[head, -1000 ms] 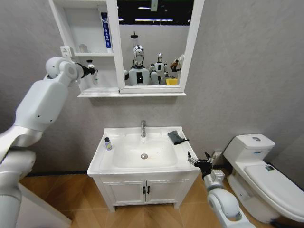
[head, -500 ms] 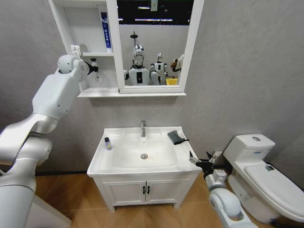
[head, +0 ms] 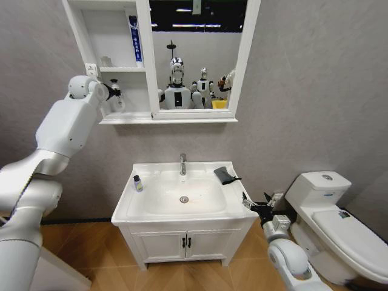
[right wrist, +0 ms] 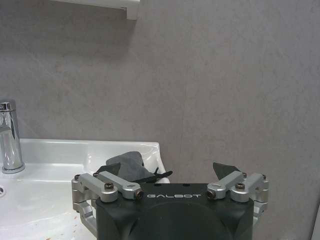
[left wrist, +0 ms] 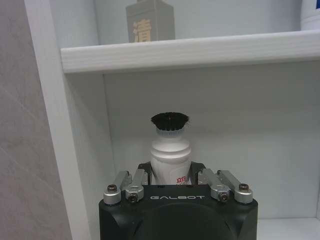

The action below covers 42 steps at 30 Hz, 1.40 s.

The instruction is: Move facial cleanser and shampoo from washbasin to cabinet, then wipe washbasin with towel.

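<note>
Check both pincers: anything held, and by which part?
Left pincer is shut on a white bottle with a black cap, gripped high on its body, inside the cabinet bottom compartment. Right pincer is open, holding nothing, beside the washbasin.

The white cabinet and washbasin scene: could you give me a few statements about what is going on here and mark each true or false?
1. The left gripper holds a white bottle with a black cap inside the white three-shelf cabinet. True.
2. The small dark grey towel lies in the oval bowl of the white ceramic washbasin. False: it lies on the rim, at the back right corner.
3. A small dark-capped bottle stands on the washbasin's left rim. True.
4. The right gripper grips the towel. False: it is open, beside the washbasin's right edge.
</note>
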Motion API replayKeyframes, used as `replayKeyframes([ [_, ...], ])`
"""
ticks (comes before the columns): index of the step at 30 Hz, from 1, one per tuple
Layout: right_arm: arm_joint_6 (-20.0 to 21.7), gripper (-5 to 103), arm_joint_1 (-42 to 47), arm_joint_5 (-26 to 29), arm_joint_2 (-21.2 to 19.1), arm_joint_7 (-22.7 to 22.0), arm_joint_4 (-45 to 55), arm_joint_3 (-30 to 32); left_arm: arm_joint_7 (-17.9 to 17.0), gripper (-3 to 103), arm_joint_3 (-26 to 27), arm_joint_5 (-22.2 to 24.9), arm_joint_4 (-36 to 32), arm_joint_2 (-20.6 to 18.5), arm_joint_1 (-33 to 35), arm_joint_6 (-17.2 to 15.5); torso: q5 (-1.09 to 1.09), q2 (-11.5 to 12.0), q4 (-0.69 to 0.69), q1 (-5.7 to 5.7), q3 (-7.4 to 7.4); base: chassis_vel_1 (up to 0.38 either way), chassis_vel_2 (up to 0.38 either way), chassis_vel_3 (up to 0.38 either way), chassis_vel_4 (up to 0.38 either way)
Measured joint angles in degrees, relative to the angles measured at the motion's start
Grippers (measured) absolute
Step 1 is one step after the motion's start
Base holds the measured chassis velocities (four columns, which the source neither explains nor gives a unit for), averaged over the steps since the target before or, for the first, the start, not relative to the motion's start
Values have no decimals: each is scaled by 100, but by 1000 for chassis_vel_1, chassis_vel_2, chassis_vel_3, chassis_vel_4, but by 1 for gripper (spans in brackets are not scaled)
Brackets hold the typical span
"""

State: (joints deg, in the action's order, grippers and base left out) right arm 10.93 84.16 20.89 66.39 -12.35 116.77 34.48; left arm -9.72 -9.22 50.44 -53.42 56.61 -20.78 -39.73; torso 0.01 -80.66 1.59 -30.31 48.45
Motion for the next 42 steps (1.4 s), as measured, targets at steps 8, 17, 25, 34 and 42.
replayKeyframes([
  [8, 22, 100, -17, -38, 49, 5, 2, -27, -75, 35, 50, -82, 80, 9, 49, 115, 1, 0, 0, 0, 0, 0, 0, 0, 0],
  [17, 43, 100, -73, -34, 27, -3, -10, -29, -110, 62, 86, -50, 75, 25, 50, 111, 1, 0, 0, 0, 0, 0, 0, 0, 0],
  [25, 41, 100, -65, -27, -23, -4, -47, -24, -204, 94, 122, 15, -262, -104, 148, 69, 1, 0, 1, 0, 0, 0, 0, 0, 0],
  [34, 31, 100, -57, -65, -58, -1, -66, -118, -533, 100, 203, 282, -1145, -586, 406, 4, 1, 0, 1, 0, 0, 0, 0, 0, 0],
  [42, 30, 100, -8, -144, -58, -2, -17, -175, -1061, 100, 427, 990, -2479, -1252, 797, -156, -1, 0, -4, 0, -1, 0, 0, 0, 0],
])
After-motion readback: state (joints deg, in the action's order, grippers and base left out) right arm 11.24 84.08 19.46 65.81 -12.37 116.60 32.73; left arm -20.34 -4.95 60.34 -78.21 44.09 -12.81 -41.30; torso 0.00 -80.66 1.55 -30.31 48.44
